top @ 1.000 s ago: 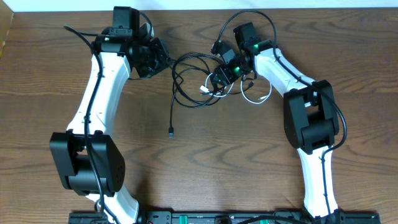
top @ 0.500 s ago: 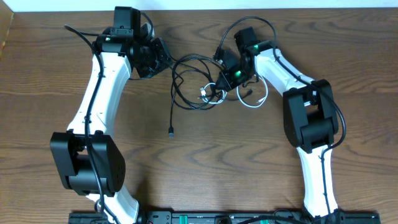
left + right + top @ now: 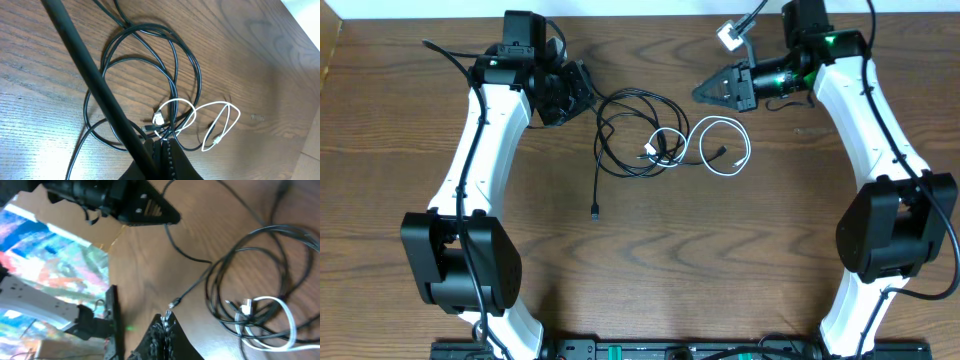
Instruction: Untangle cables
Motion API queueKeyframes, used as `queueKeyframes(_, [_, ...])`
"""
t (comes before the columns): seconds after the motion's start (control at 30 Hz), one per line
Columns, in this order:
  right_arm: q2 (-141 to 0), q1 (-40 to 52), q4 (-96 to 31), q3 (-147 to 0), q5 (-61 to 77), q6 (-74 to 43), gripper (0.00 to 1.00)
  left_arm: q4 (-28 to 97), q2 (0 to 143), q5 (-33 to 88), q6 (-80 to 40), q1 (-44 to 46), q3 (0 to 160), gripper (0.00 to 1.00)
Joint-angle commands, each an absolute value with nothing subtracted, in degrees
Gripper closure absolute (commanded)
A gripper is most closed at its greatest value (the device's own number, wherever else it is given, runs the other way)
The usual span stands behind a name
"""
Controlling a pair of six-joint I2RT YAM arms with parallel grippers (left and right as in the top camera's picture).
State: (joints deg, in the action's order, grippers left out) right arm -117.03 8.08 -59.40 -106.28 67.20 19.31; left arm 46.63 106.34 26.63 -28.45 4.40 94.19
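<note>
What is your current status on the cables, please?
Left end effector shut on black cable. Right end effector shut, empty. Black cable overlapping white cable, tangled. No obstruction in view.

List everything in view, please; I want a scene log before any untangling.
black cables: count unclear, black, looped in a tangle at the table's far middle; one plug end lies free on the near side.
white cable: one, white, looped right of the black tangle, overlapping its edge.
table: one, brown wood, under everything.
arms: two, white with black joints, left and right.
left gripper: one, black, shut at the tangle's left edge, a black cable running from its tip.
right gripper: one, black, shut, empty, beyond the white cable and apart from it.
</note>
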Motion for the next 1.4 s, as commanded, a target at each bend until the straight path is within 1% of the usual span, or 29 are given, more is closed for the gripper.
queueKeyframes(0.0, [-117.62,8.54,-59.61,-106.69,56.73,17.91,0.86,46.92,106.76,26.02,-27.88,4.60,93.69,0.92])
queueKeyframes(0.07, [-118.24,9.98,-58.74,-106.69,50.28,14.15,0.64,46.92,106.76,26.02,-27.88,4.60,93.69,0.93])
queueKeyframes(0.13, [-119.26,11.86,-57.63,-106.65,41.78,8.80,0.57,46.92,106.76,26.04,-27.88,4.60,93.69,0.92])
queueKeyframes(0.2, [-121.16,14.15,-57.32,-106.63,34.24,5.52,0.56,46.92,106.76,26.04,-27.88,4.60,93.69,0.93])
queueKeyframes(0.37, [-125.99,17.69,-55.86,-106.63,26.98,3.84,0.56,46.89,106.76,26.00,-27.88,4.60,93.69,0.92])
queueKeyframes(0.47, [-128.44,19.05,-53.76,-106.63,25.89,4.62,0.57,46.89,106.76,26.00,-27.88,4.60,93.69,0.93])
queueKeyframes(0.57, [-131.74,20.58,-50.09,-106.63,26.00,8.97,0.58,47.13,106.76,26.04,-27.88,4.71,93.69,0.93])
queueKeyframes(0.67, [-133.69,21.34,-48.97,-106.63,26.06,11.81,0.58,47.66,106.76,26.02,-27.86,4.86,93.69,0.92])
queueKeyframes(0.8, [-136.11,22.13,-47.79,-106.63,26.06,12.16,0.57,47.94,106.76,26.02,-27.86,4.91,93.69,0.93])
queueKeyframes(0.9, [-136.92,22.50,-47.97,-106.63,26.04,12.32,0.59,47.94,106.76,25.85,-27.86,4.91,93.69,0.93])
queueKeyframes(0.97, [-136.92,22.50,-48.45,-106.65,26.26,12.03,0.65,47.97,106.76,25.85,-27.86,4.91,93.69,0.93])
queueKeyframes(1.0, [-136.92,22.57,-48.97,-106.65,26.28,11.49,0.70,47.97,106.76,25.85,-27.86,4.91,93.69,0.93])
queueKeyframes(1.07, [-136.90,22.55,-50.26,-106.65,25.82,8.51,0.90,47.99,106.76,25.85,-27.86,4.93,93.69,0.93])
queueKeyframes(1.1, [-136.70,22.22,-51.27,-106.67,25.82,6.72,0.96,47.99,106.76,25.85,-27.86,4.93,93.69,0.93])
queueKeyframes(1.13, [-136.46,21.61,-52.64,-106.87,25.85,5.43,0.99,47.97,106.76,25.85,-27.88,4.93,93.69,0.93])
queueKeyframes(1.27, [-135.22,19.18,-57.82,-109.12,27.88,5.23,0.99,47.94,106.76,25.80,-27.86,4.93,93.69,0.92])
queueKeyframes(1.37, [-133.16,16.84,-61.98,-112.03,37.19,9.56,0.99,47.97,106.76,24.43,-27.86,4.93,93.69,0.93])
